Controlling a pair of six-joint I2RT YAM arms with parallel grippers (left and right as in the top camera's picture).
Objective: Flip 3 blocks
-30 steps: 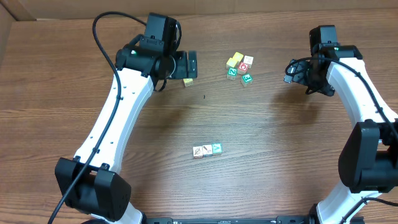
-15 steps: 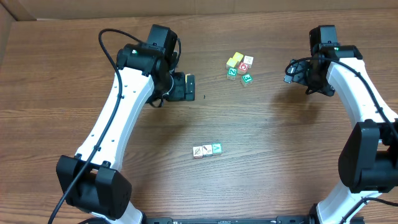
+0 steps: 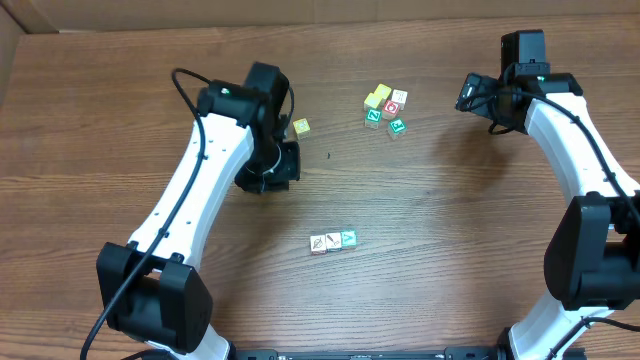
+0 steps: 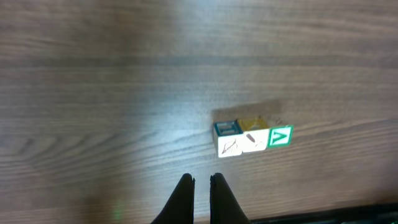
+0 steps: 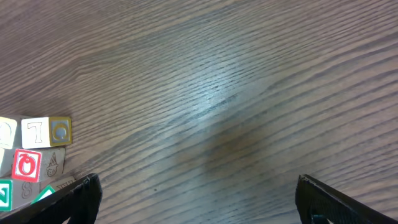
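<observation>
left gripper is clenched, fingertips pressed together with nothing between them. it hovers over bare wood, tips aimed toward the row of blocks just ahead. judgement: closed tips make a narrow poker, better for tipping a tiny cube than for pinching it.

row: three cubes touching side by side, flat on the table, near its middle. in the left wrist view:
- white block with thin brown mark, nearest the fingertips
- second white block, in the middle
- green-edged white block with a green v-like letter, at the far end

none looks tilted. judgement: no flip has begun.

right gripper is spread wide and empty, held up by the far side near the cluster of spare cubes. this keeps it out of the left arm's way. a lone yellow cube lies near the left arm, apart from the row.

room: open wood lies on every side of the row, with no table edge close. the end cubes each have one free flank. the middle one is hemmed in on both sides, so it probably has to roll forward or back. risk: nudging one cube drags its neighbours.
</observation>
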